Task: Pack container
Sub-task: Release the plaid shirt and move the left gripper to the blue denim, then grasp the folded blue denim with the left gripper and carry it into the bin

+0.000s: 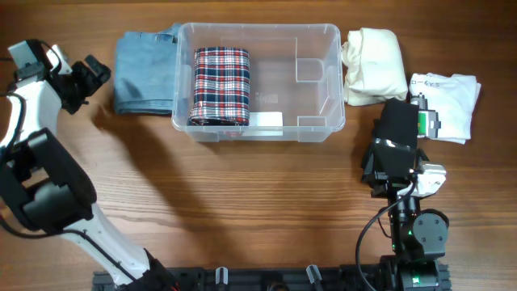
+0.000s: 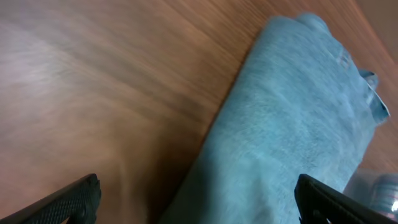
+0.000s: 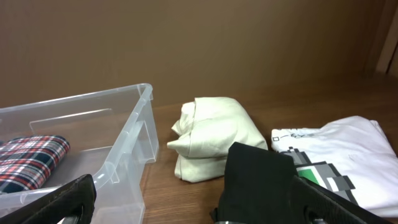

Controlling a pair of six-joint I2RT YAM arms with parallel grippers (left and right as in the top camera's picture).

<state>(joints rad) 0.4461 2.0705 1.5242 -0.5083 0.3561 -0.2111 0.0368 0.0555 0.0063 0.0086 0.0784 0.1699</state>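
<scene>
Your right gripper has its fingers spread wide. Between them, closest to the wrist lens, sits a folded black garment, and neither finger is pressed against it as far as that view shows. From overhead the black garment lies on the wooden table, just near of a cream folded garment and just left of a white T-shirt with a green and black print.

You have the clear plastic container at the far middle of the table, upright and open at the top. A folded red, white and navy plaid cloth lies inside against its left end, and the right part of its floor is bare. A white label shows at the near wall, just right of the plaid cloth. The cream garment sits against the container's right end.

Your left gripper is at the far left of the table, its fingers also set well apart with nothing between them. It points at a blue-grey folded garment that lies just left of the container, its right edge meeting the tub's left rim. The left wrist view is blurred, so you cannot tell from it how high the fingers are above the cloth.
</scene>
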